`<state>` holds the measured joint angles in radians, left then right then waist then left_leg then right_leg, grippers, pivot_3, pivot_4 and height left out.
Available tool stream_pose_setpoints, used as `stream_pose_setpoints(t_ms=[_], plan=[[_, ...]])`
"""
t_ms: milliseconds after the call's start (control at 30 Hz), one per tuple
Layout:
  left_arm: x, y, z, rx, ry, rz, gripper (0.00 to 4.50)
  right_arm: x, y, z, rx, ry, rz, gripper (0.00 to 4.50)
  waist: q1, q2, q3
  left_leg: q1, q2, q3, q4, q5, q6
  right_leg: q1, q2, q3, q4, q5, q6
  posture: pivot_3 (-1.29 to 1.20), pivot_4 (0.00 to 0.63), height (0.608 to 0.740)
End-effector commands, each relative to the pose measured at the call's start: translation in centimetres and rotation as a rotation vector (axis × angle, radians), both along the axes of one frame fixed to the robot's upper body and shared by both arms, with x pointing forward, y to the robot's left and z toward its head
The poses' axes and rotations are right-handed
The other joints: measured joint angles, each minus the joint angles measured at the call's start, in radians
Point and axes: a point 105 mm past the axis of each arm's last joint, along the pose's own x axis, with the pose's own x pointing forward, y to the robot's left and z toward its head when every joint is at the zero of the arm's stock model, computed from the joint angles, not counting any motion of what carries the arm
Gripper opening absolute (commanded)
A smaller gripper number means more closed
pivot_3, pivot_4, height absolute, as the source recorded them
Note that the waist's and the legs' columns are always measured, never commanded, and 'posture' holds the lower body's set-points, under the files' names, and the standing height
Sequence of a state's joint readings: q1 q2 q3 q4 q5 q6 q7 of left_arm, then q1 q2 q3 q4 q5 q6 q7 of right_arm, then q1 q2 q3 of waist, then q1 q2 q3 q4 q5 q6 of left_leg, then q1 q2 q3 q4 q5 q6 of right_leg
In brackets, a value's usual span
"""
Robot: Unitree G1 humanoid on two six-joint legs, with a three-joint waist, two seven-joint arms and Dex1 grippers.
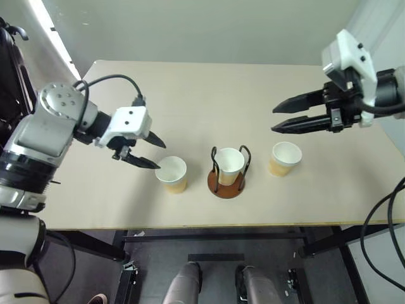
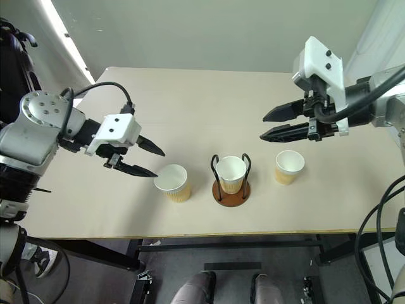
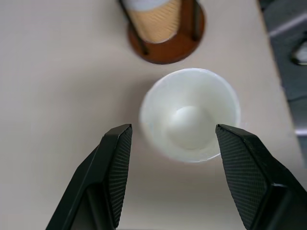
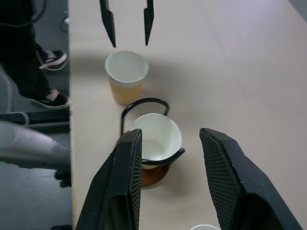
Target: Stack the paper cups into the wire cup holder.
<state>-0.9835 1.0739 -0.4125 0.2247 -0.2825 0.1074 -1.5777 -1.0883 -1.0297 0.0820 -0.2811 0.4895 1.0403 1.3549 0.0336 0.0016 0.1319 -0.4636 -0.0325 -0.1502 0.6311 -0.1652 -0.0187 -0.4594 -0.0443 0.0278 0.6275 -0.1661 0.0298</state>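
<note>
The wire cup holder (image 1: 227, 180) stands on the table near its front edge, with one paper cup (image 1: 230, 164) upright inside the black loops. A second paper cup (image 1: 173, 173) stands to its left, a third paper cup (image 1: 285, 158) to its right. My left gripper (image 1: 156, 152) is open, its tips just left of and slightly above the left cup; in the left wrist view that cup (image 3: 190, 115) lies between and beyond the fingers. My right gripper (image 1: 276, 118) is open and empty, raised above the table, up and to the right of the holder (image 4: 152, 172).
The beige table (image 1: 190, 101) stretches bare behind the cups. Its front edge runs close below the cups and holder. A person's shoes (image 4: 53, 79) show on the floor beyond the table's side in the right wrist view.
</note>
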Motion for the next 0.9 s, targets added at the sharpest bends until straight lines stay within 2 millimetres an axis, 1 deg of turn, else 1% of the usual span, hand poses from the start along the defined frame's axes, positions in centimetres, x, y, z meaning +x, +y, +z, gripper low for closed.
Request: stream_pose_setpoints(t_ms=[33, 233, 467, 667, 767, 900], plan=[[-1.1, -0.4, 0.1, 0.031, 0.002, -0.058, 2.99, -0.7, -1.2, 2.1, 0.000, -0.062, -0.010, 1.83, 0.000, 0.000, 0.000, 0.000, 0.000, 0.000, 0.000, 0.000, 0.000, 0.000, 0.000, 0.000, 0.000, 0.000, 0.000, 0.00, 0.150, 0.740], [-1.4, -0.3, -1.5, 0.090, 0.026, -0.068, 2.99, -0.5, -2.1, 2.2, -0.004, -0.061, -0.049, 1.83, -0.004, 0.000, 0.000, 0.002, 0.002, 0.000, 0.000, 0.000, -0.001, 0.000, 0.001, 0.000, 0.002, 0.000, 0.000, 0.00, 0.150, 0.740], [-0.8, -0.3, -2.1, 0.131, 0.004, -0.076, 2.99, -0.4, -2.4, 1.9, -0.008, -0.053, -0.064, 1.83, -0.003, 0.000, 0.000, 0.002, 0.001, 0.000, 0.000, 0.000, 0.000, 0.000, 0.001, 0.000, 0.002, 0.000, 0.000, 0.00, 0.150, 0.740], [-0.5, -0.5, -3.0, 0.142, 0.006, -0.084, 2.99, -0.4, -2.6, 1.7, -0.013, -0.049, -0.069, 1.83, -0.004, 0.000, 0.000, 0.001, 0.001, 0.000, 0.000, 0.000, 0.000, 0.000, 0.000, 0.000, 0.002, 0.000, 0.000, 0.00, 0.150, 0.740], [-0.4, -0.7, -3.9, 0.149, 0.011, -0.090, 2.99, -0.3, -2.7, 1.3, -0.021, -0.047, -0.070, 1.83, -0.003, 0.000, 0.000, 0.002, 0.001, 0.000, 0.000, 0.000, 0.000, 0.000, 0.000, 0.000, 0.002, 0.000, 0.000, 0.00, 0.150, 0.740], [-0.4, -0.9, -5.1, 0.157, 0.026, -0.097, 2.99, 0.0, -3.2, 0.3, -0.050, -0.050, -0.078, 1.83, -0.002, 0.000, 0.000, 0.002, 0.001, 0.000, 0.000, 0.000, 0.000, 0.000, 0.000, 0.000, 0.002, 0.001, 0.001, 0.00, 0.150, 0.740]])
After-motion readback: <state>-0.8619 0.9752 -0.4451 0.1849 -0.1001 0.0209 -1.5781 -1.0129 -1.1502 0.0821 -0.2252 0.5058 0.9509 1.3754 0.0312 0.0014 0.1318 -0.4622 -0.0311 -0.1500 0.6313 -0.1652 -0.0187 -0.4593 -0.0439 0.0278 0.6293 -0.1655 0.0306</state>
